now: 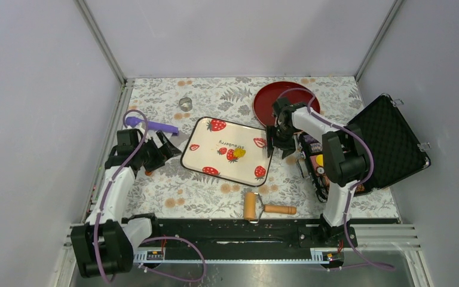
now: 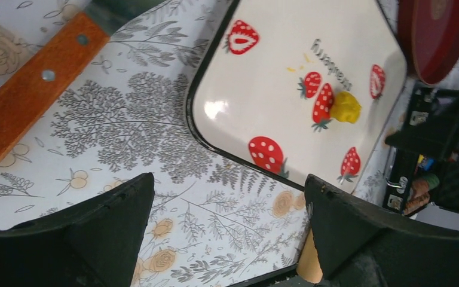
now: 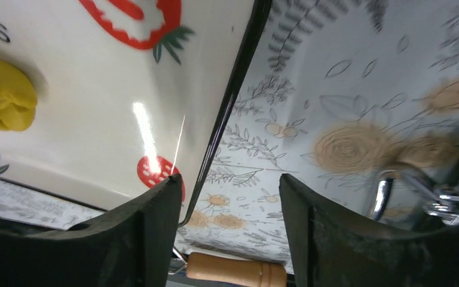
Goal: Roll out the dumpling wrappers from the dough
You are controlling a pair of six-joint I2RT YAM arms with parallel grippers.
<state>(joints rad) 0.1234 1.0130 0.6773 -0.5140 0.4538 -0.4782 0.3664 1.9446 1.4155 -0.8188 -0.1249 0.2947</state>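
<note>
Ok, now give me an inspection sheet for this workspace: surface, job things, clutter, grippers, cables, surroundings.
Surface: floral cloth over the table.
Job's things: yellow dough lump on the strawberry tray; rolling pin in front of it; no wrappers seen.
Clutter: red plate and small metal ring at the back; purple-handled tool left; open black case right.
Grippers: left gripper open, empty, left of the tray; right gripper open, empty, at its right edge.
Cables: purple cable along each arm.
Surroundings: plain grey walls.

Left arm (image 1: 115, 185) reaches forward, left gripper (image 1: 166, 143) jaws spread wide and empty. Right arm (image 1: 340, 155) folds inward, right gripper (image 1: 277, 143) jaws parted, pointing down.
</note>
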